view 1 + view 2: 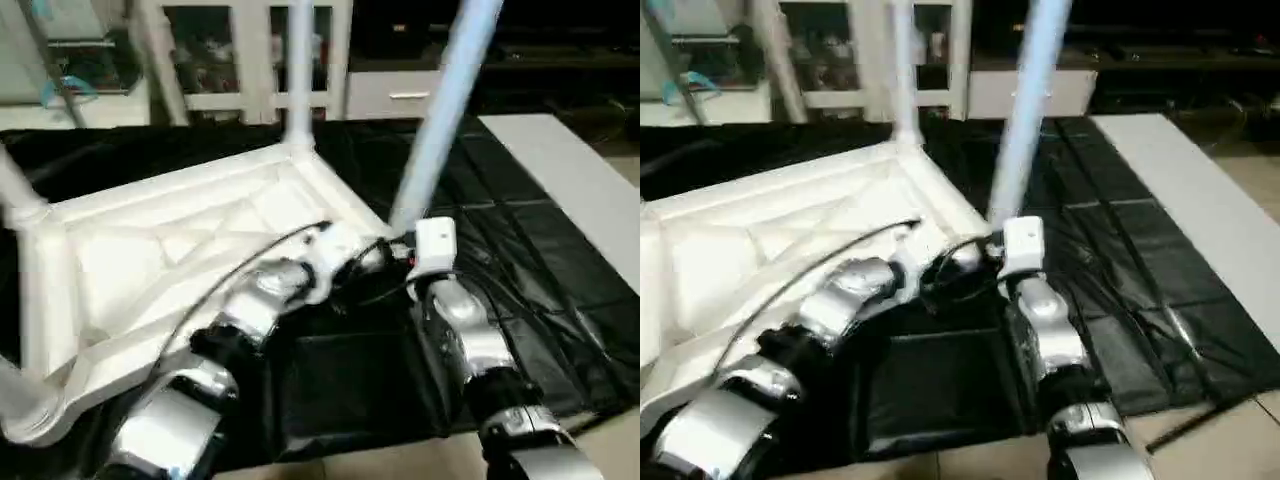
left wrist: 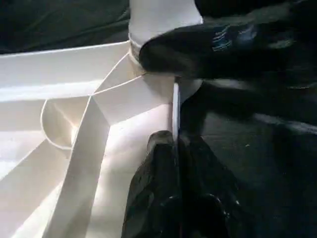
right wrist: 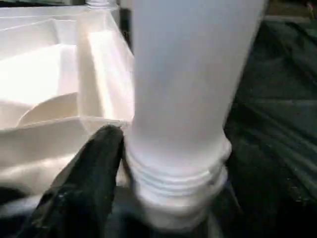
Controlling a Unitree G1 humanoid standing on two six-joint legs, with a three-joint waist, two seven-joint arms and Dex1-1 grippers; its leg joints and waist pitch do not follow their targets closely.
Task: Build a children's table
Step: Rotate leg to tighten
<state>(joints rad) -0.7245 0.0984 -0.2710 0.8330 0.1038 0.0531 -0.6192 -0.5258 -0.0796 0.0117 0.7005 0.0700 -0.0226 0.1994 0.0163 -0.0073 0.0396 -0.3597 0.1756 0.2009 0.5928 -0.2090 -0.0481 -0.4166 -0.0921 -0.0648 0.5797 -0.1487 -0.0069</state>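
The children's table lies upside down on a black mat, its ribbed white top (image 1: 180, 250) facing up. Three legs stand in their sockets: one at the far corner (image 1: 298, 80) and two at the left (image 1: 20, 200) (image 1: 15, 400). A further leg (image 1: 440, 130) rises tilted from the near right corner. My right gripper (image 1: 402, 240) is closed around its base, one black finger (image 3: 99, 168) against it just above the threaded end (image 3: 178, 183). My left gripper (image 2: 176, 141) is shut on the thin rim of the top beside that corner.
The black mat (image 1: 520, 260) covers the work table under the children's table. A long white board (image 1: 570, 180) lies along its right side. White furniture (image 1: 250, 60) stands behind the far edge. Bare floor (image 1: 1220, 440) shows at the near right.
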